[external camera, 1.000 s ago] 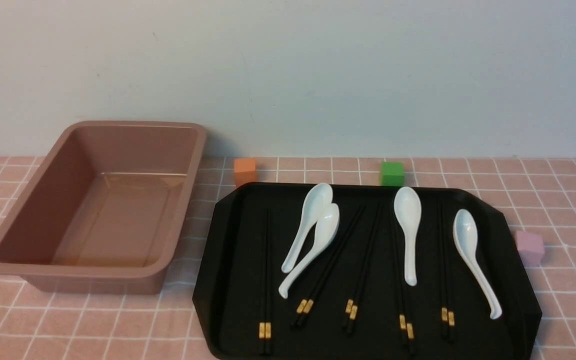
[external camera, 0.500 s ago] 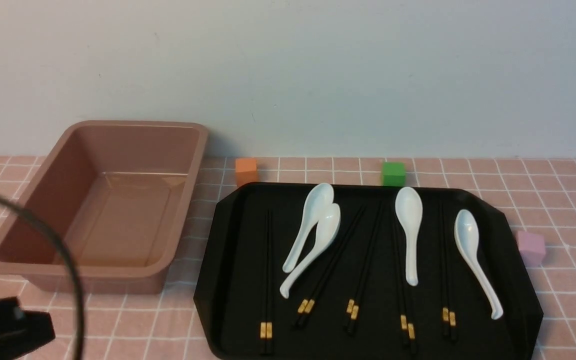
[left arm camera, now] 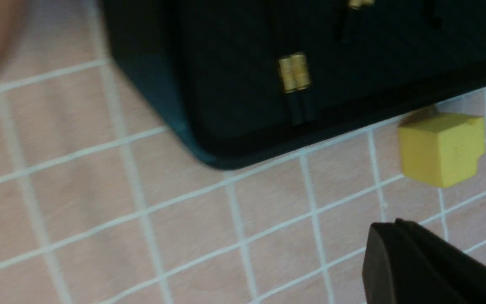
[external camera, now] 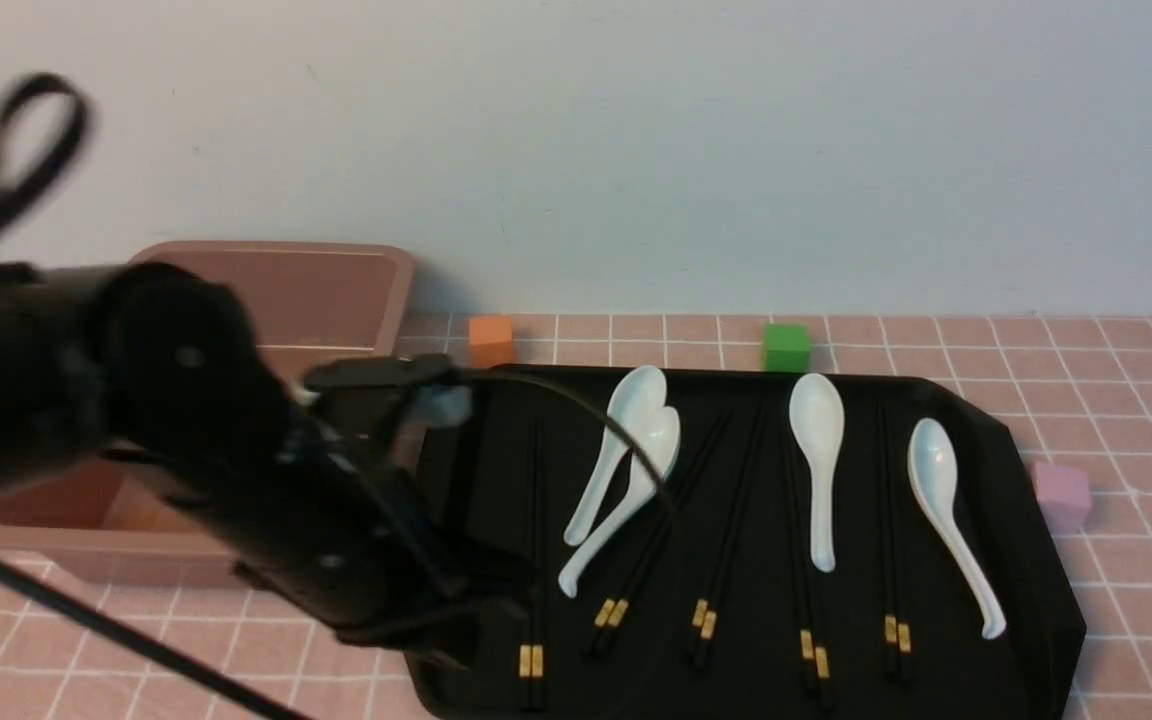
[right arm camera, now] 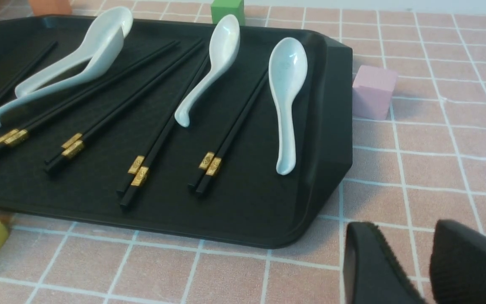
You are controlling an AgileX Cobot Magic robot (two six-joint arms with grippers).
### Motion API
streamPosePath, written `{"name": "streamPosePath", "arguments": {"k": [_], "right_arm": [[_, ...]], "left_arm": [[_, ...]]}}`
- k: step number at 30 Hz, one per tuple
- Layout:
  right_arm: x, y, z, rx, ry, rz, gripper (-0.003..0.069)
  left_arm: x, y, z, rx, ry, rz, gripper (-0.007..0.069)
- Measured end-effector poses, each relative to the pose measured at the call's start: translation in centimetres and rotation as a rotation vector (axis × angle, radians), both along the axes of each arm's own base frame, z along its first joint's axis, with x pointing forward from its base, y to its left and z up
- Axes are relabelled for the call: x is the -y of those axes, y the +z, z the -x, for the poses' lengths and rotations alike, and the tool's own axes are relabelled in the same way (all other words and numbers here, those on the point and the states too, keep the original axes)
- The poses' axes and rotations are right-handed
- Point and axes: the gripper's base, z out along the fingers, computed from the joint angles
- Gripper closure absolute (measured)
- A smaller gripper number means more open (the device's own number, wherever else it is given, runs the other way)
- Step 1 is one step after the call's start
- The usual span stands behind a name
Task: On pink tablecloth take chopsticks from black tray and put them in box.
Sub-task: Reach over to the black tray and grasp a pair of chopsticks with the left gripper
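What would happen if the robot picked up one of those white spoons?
The white spoon would probably stay stiff, looking like hard ceramic. Its shiny surface might feel slippery, and its rounded bowl could make it rock.

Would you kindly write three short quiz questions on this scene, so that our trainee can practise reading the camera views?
1. Multiple choice: which cube stands just beyond the far rim of the black tray, behind the spoons? a) green b) yellow c) pink
2. True or false: every white spoon on the tray lies apart from the others.
3. Fill in: the small bands near the thicker ends of the chopsticks are coloured ____.

Key: 1. a, the green cube; 2. false, two spoons overlap; 3. gold.
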Motion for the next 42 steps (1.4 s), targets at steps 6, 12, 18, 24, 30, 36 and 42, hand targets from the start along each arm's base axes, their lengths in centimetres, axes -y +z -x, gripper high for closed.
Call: {"name": "streamPosePath", "arguments": {"k": [6, 12, 18, 24, 30, 36, 42], "right_arm": [[0.0, 0.0, 0.0, 0.000, 0.000, 0.000, 0.0419], [0.0, 0.0, 0.0, 0.000, 0.000, 0.000, 0.0419], [0.0, 0.0, 0.0, 0.000, 0.000, 0.000, 0.0419], [0.0, 0.0, 0.0, 0.000, 0.000, 0.000, 0.0419], [0.0, 0.0, 0.0, 0.000, 0.000, 0.000, 0.0419], [0.0, 0.0, 0.0, 0.000, 0.000, 0.000, 0.0419], [0.0, 0.0, 0.0, 0.000, 0.000, 0.000, 0.0419]], "left_arm": [[4.6, -1.8, -2.2, -0.015, 0.017, -0.073, 0.0632], [5.4, -3.5, -5.2, -0.005, 0.092, -0.136, 0.0475], [5.8, -5.7, -6.6, -0.008, 0.085, -0.212, 0.0284], [6.2, -7.3, -7.7, -0.011, 0.084, -0.251, 0.0238], [5.8, -7.8, -8.8, -0.016, 0.113, -0.251, 0.0235], [5.4, -8.7, -9.2, -0.030, 0.125, -0.265, 0.0235], [5.4, -9.2, -9.4, -0.030, 0.119, -0.278, 0.0235]]}}
